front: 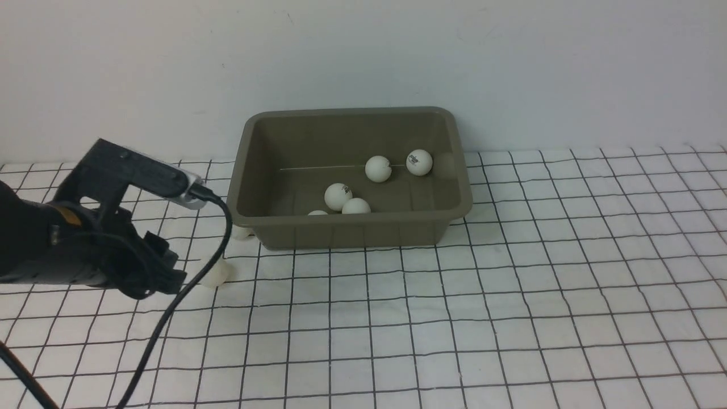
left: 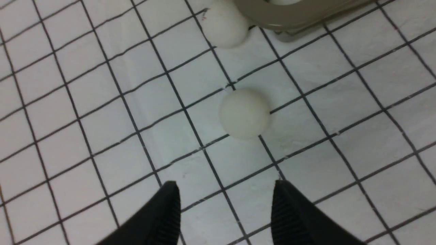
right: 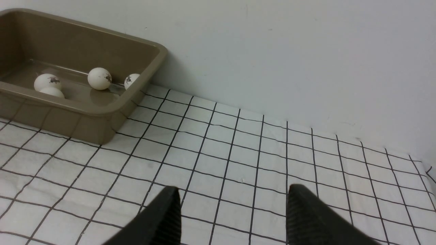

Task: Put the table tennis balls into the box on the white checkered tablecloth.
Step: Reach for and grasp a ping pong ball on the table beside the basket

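Note:
The olive-grey box (front: pixel 352 234) stands on the white checkered tablecloth (front: pixel 454 318) by the back wall, with several table tennis balls (front: pixel 378 168) inside. Two more balls lie on the cloth to its left: one (front: pixel 214 274) partly behind a black cable, another (front: pixel 241 232) against the box's front-left corner. My left gripper (front: pixel 173 272) hovers just left of the nearer ball. In the left wrist view that ball (left: pixel 244 113) lies ahead of the open left gripper (left: pixel 225 185), with nothing between the fingers. My right gripper (right: pixel 233 190) is open and empty over bare cloth, right of the box (right: pixel 102 112).
A pale wall rises right behind the box. A black cable (front: pixel 170 318) hangs from the left wrist down across the cloth. The second loose ball (left: pixel 224 27) touches the box's corner (left: pixel 306 20). The cloth's far right edge (right: pixel 425 170) shows in the right wrist view.

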